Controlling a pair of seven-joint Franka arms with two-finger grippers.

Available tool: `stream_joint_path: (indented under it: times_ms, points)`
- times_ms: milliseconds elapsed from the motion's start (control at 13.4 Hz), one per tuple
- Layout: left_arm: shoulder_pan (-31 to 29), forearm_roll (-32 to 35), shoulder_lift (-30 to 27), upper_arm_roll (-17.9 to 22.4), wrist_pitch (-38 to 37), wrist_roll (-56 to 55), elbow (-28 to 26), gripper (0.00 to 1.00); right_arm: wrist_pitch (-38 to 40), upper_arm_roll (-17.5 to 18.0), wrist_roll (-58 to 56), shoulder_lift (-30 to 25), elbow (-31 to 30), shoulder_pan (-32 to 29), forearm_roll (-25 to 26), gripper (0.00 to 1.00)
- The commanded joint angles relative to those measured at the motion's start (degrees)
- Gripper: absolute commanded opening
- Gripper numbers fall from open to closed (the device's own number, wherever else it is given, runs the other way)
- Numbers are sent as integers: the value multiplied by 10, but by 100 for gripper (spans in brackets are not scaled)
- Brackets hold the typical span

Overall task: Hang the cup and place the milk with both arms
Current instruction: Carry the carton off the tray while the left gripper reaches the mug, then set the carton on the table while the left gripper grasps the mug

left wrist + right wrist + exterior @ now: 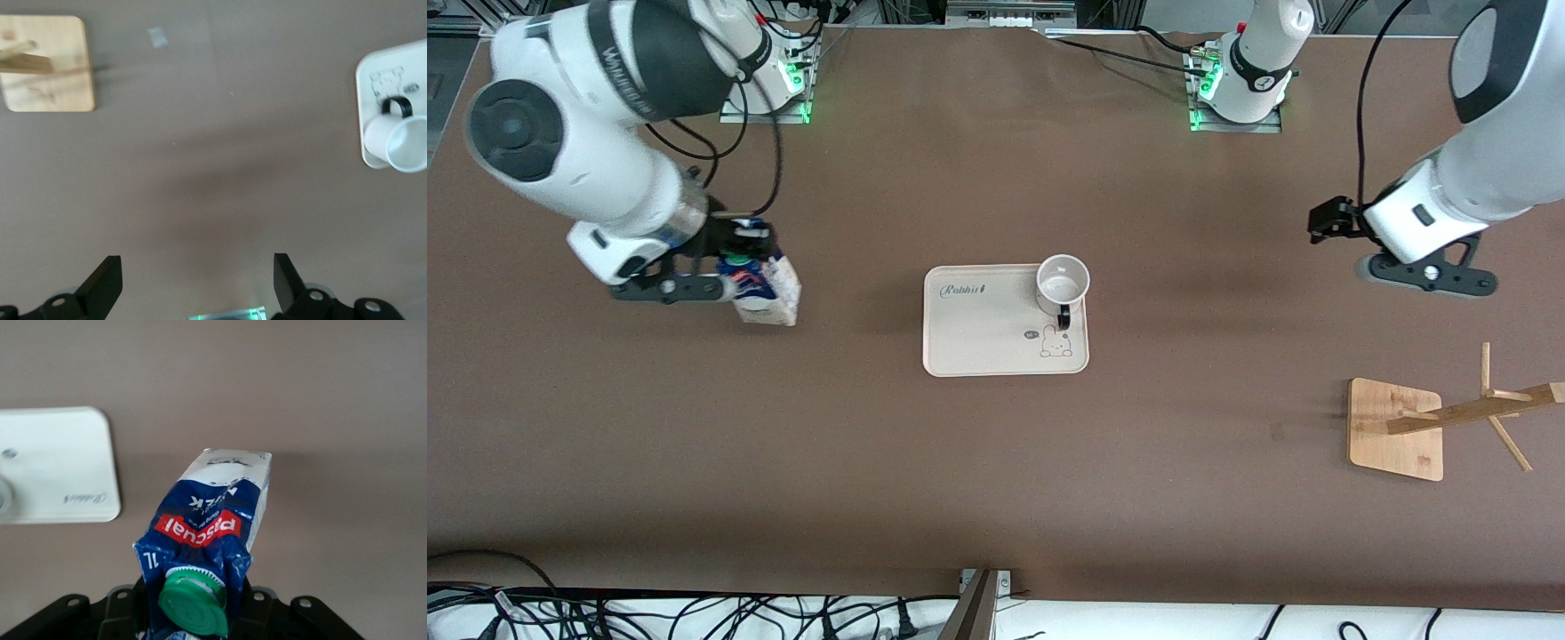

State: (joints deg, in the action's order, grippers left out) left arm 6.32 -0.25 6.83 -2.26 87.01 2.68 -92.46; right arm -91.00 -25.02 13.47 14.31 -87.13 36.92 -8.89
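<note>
The milk (pixel 769 293) is a carton with a blue top, a green cap and a white body, toward the right arm's end of the table. My right gripper (pixel 740 260) is shut on its top; in the right wrist view the milk (pixel 207 513) tilts away from the hand, and I cannot tell if its base touches the table. The white cup (pixel 1062 283) stands upright on the cream tray (pixel 978 333), its black handle toward the front camera. My left gripper (pixel 1424 274) is open and empty (pixel 197 273) over bare table, apart from the cup (pixel 400 140).
A wooden rack with a square base (pixel 1394 428) and pegs (pixel 1503 409) stands toward the left arm's end, nearer the front camera than my left gripper. It also shows in the left wrist view (pixel 47 67). Cables lie along the front edge.
</note>
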Motion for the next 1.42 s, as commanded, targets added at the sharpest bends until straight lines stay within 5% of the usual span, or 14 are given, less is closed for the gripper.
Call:
stream_joint_path:
  times_ms: [0,298,522,820,1342]
  points:
    - [10,-22,32,-52,-4,0,-10,100,31,-27,-52,5,-6,-25,0,46]
    - [19,-62,107,-117,132,-127,-4,100,26,-26,-60,30,-27,-74,-3,46]
    - [86,-51,159,-128,210,-264,-4,100,0,-23,-71,48,-38,-72,-3,46]
    - [173,40,223,-129,319,-434,-4,100,-118,-22,-82,41,-130,-69,-2,46]
    - [257,182,315,-128,392,-677,-5,100,-130,-21,-207,37,-152,-68,-3,46]
